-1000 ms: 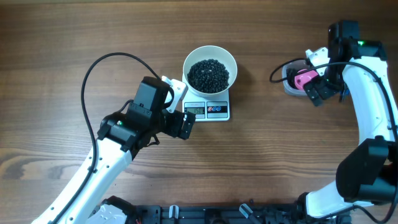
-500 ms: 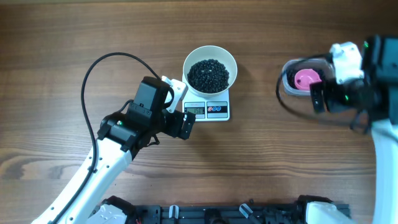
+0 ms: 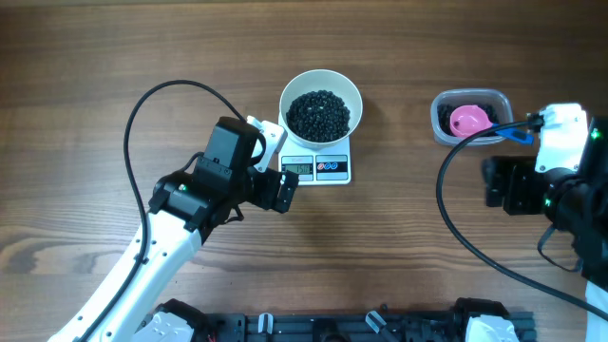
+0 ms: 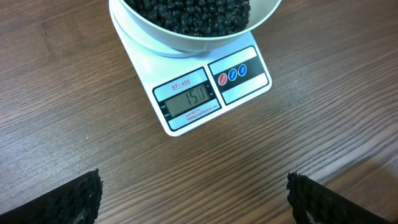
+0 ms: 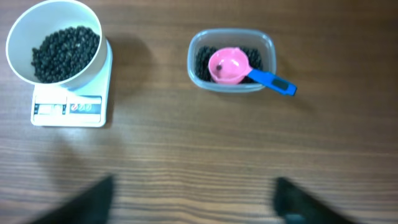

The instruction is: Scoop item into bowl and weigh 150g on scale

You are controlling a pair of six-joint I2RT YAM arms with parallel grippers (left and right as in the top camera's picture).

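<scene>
The white bowl (image 3: 321,87) stands on the scale (image 3: 329,169) and holds a dark heap of the item (image 3: 319,114). The scale's display (image 4: 188,104) reads 150. Just left of the scale, my left gripper (image 3: 281,163) is open and empty, its fingertips (image 4: 81,198) wide apart over bare wood. At the right edge, near the tub's front side, my right gripper (image 3: 496,185) stands open and blurred (image 5: 196,202), holding nothing. The right wrist view also takes in the bowl (image 5: 55,42) and scale (image 5: 68,109).
A clear plastic tub (image 3: 470,98) at the back right holds more black beans and a pink scoop (image 3: 470,120) with a blue handle (image 5: 272,81). The left arm's black cable (image 3: 142,114) loops over the table's left part.
My right arm has pulled back from over the tub toward the front right, leaving the pink scoop lying in the tub. The left arm, bowl and scale have not moved.
</scene>
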